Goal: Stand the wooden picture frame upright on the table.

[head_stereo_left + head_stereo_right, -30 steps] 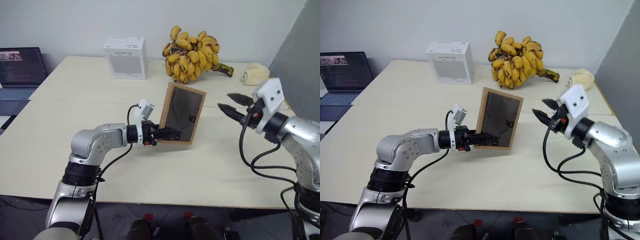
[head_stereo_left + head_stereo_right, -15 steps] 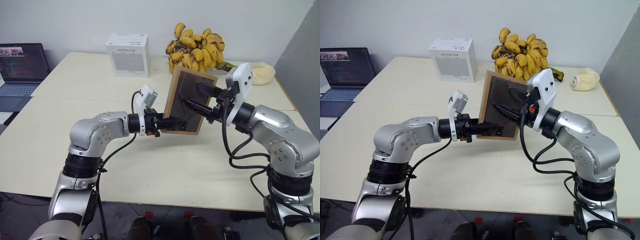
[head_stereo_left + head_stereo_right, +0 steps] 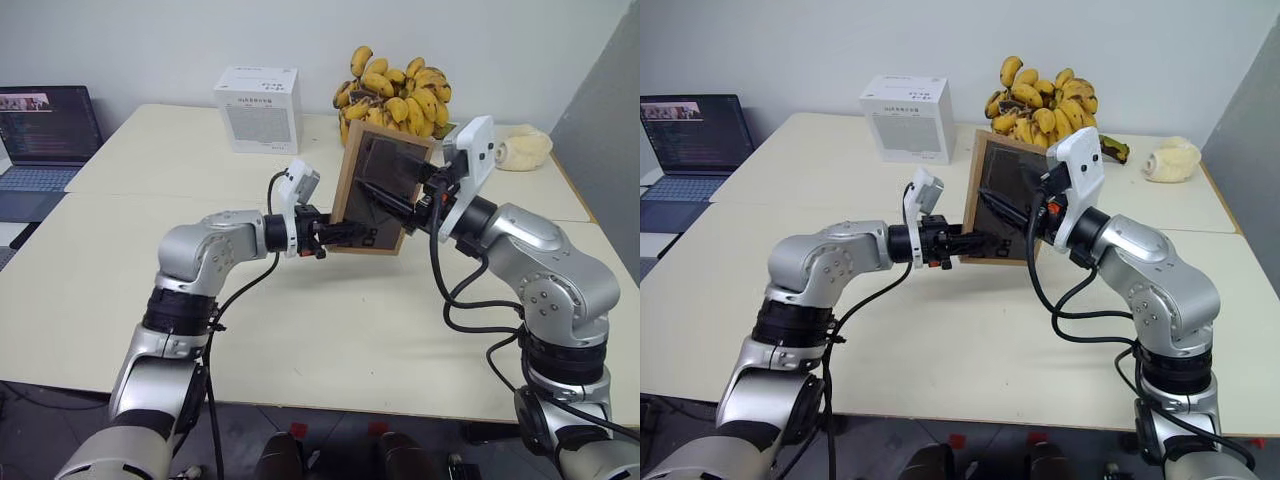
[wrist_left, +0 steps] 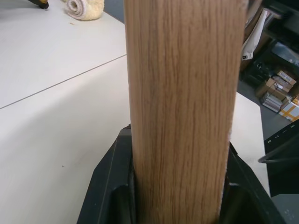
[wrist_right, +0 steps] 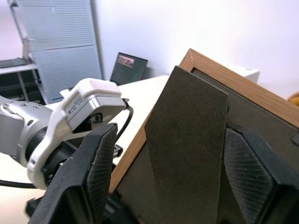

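The wooden picture frame is held nearly upright over the table, with its dark backing turned toward me. My left gripper is shut on its lower left wooden edge, one black finger on each side. My right gripper reaches onto the backing from the right and is open. Its two fingers straddle the dark prop leg. The frame's lower edge is clear of the table.
A white cardboard box and a big bunch of bananas stand at the table's far side, behind the frame. A pale rolled cloth lies at the far right. An open laptop sits far left.
My right gripper swung in from the right to the frame's back, and its fingers now straddle the prop leg. My left gripper lifted the frame a little up and away from me.
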Tool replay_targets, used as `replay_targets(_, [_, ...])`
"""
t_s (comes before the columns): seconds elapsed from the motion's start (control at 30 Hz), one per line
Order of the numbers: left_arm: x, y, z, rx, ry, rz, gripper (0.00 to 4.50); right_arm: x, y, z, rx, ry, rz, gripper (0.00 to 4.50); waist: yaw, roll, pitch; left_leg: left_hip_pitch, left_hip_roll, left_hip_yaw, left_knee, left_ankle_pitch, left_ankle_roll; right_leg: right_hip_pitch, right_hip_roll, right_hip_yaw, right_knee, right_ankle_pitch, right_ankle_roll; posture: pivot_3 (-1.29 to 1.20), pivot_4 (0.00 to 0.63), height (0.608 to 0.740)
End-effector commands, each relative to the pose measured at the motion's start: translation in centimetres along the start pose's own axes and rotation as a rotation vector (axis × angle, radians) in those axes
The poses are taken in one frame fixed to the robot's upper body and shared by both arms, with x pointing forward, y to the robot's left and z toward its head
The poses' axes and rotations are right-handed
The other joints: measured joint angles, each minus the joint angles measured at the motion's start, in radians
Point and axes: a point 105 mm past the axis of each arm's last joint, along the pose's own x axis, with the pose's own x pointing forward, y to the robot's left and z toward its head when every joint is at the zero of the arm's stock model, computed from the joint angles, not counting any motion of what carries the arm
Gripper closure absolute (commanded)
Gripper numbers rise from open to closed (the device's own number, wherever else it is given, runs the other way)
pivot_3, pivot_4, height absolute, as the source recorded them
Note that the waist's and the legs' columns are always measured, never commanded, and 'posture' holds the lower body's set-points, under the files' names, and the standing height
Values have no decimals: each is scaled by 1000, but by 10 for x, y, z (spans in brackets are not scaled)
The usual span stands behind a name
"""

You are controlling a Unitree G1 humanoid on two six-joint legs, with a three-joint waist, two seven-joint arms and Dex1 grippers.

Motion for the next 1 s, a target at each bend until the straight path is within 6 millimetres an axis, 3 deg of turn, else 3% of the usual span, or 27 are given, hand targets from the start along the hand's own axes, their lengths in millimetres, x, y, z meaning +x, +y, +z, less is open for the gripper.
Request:
replay_targets(0.03, [7,-3,30,89,-64,-27,3212,-5,14,9,-16,-35,44,1055,1,0,0,0,0,0,0,0,0,0,0,0,0,0,0,0,150,740])
replay_targets(0.43, [10,-13,40,114,-73,-80,3212,-7,-1,-3,-30,2,-32,1055,2,0,0,-1,0,0,0,0,0,-1,0,0,2,0,0,0,150,740])
replay_targets(0.6, [9,-12,38,117,-64,-78,3212,-6,-11,-4,-59,18,-70,95,2,0,0,-1,0,0,1,0,0,-1,0,0,3,0,0,0,150,740])
replay_targets(0.77, [5,-7,33,111,-51,-56,3212,-11,-15,-5,-109,53,-68,95,3,0,0,-1,0,0,1,0,0,-2,0,0,3,0,0,0,150,740])
replay_targets(1.0, [1,6,27,82,-33,-8,3212,-36,-32,-7,-202,157,-67,95,4,1,0,-1,0,0,1,0,0,-2,0,0,3,0,0,0,150,740])
